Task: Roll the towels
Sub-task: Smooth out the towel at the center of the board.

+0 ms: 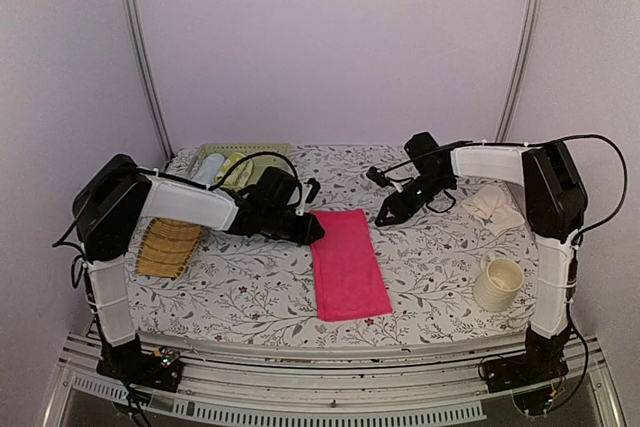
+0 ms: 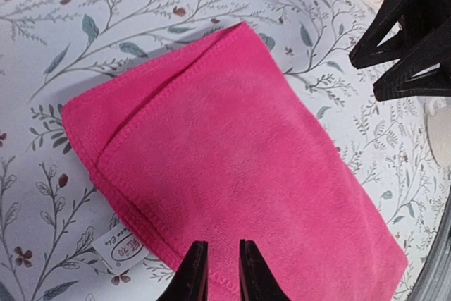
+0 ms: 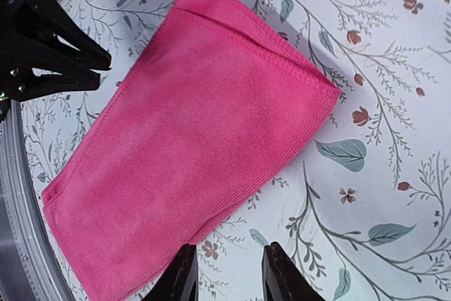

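Observation:
The pink towel [image 1: 349,262] lies folded flat in the middle of the table, long side running near to far. Its white tag [image 2: 116,250] sticks out at the left long edge. My left gripper [image 1: 315,230] hangs over the towel's far left edge [image 2: 232,167], jaws a narrow gap apart with nothing pinched between them [image 2: 220,248]. My right gripper [image 1: 385,215] is just off the far right corner. It stands open over the bare tablecloth beside the towel's edge [image 3: 227,259]. The cream-white towel [image 1: 495,207] lies crumpled at the far right.
A cream mug [image 1: 497,283] stands near the front right. A woven straw mat [image 1: 168,245] lies at the left under my left arm. A green basket [image 1: 240,157] sits at the back left. The flowered tablecloth [image 1: 440,267] covers the table.

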Controlling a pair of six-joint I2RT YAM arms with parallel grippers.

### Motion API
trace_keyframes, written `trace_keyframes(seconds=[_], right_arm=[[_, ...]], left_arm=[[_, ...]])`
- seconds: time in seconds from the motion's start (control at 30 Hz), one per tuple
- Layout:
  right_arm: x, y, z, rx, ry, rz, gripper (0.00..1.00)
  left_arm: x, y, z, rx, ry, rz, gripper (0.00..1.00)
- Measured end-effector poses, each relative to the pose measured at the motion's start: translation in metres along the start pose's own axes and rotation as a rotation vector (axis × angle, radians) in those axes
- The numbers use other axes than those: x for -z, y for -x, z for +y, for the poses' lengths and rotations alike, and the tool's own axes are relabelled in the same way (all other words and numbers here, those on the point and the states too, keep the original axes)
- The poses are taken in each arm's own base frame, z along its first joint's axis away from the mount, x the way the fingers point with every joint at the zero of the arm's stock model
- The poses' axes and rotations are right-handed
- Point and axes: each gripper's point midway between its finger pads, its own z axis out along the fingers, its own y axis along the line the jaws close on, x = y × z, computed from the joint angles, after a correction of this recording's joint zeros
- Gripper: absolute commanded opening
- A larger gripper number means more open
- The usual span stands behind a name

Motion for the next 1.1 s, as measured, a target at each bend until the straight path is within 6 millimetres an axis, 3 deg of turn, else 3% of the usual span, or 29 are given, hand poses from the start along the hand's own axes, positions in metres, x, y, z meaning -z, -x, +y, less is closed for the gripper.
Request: trace_keyframes(seconds=[0.23, 0.53, 0.8, 1.1], right_arm=[[0.057, 0.011, 0.039, 0.115, -0.020, -0.114, 0.36], [0.052, 0.009, 0.048, 0.119, 0.045, -0.129, 0.36], [0.050, 0.007, 0.051, 0.121, 0.067, -0.136, 0.36], [0.049, 0.005, 0.052, 0.121, 0.074, -0.138, 0.36]], left_arm=[[0.029, 0.027, -0.017, -0.030, -0.038, -0.070, 0.21], [0.037, 0.019, -0.018, -0.043, 0.015, 0.000, 0.22], [0.074, 0.070, -0.057, 0.015, 0.007, -0.061, 0.26], [0.098, 0.101, -0.093, 0.034, -0.024, -0.132, 0.27]])
